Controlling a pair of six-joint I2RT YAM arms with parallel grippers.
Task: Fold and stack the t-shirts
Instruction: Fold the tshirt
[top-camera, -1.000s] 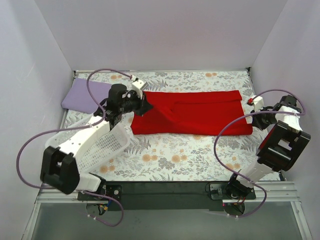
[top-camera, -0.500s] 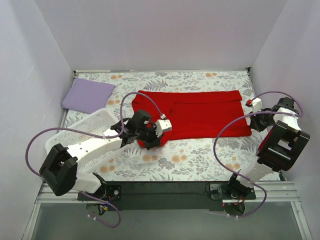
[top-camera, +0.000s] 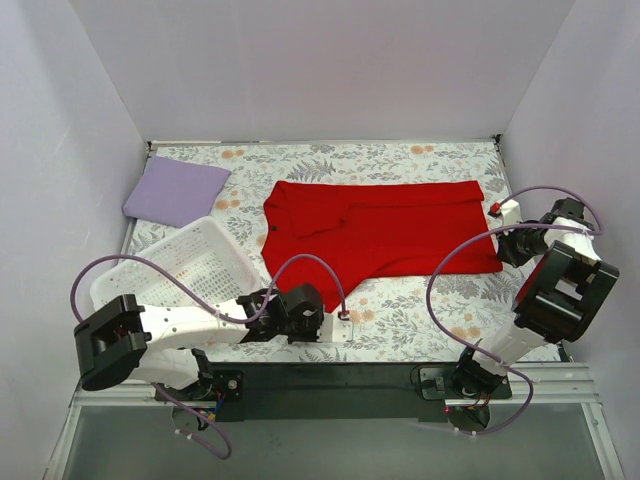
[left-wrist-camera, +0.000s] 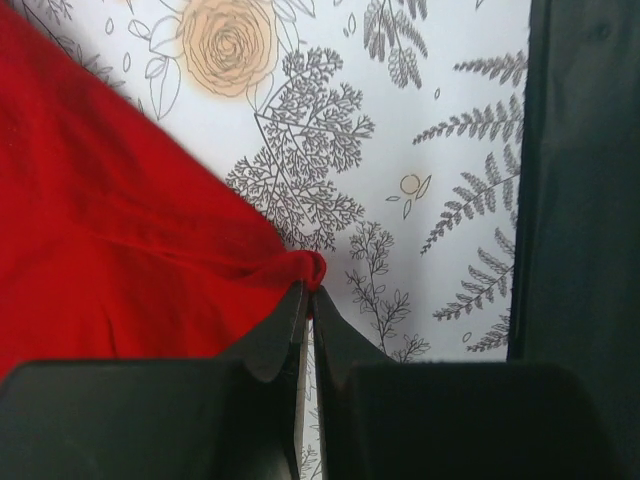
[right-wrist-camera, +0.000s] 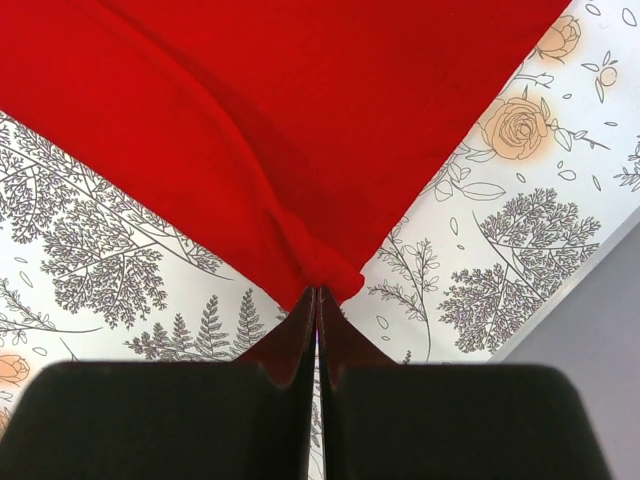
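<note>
Left jaws are closed on a near corner of the red fabric t-shirt (top-camera: 385, 230), close to the near edge of the floral-printed surface (top-camera: 420, 310). Right jaws pinch its near right corner. I count one red t-shirt lying spread, one folded lilac garment (top-camera: 175, 192) at far left, and one white perforated plastic basket (top-camera: 185, 262).

spread t-shirt (top-camera: 385, 225): mid-table
folded t-shirt (top-camera: 175, 192): far left corner
basket (top-camera: 185, 265): before folded t-shirt, left of spread t-shirt

Overhead camera looks down from high behind the near edge; both wrist cameras sit close over the tabletop (top-camera: 390, 310), sharing the red t-shirt (top-camera: 400, 225).
</note>
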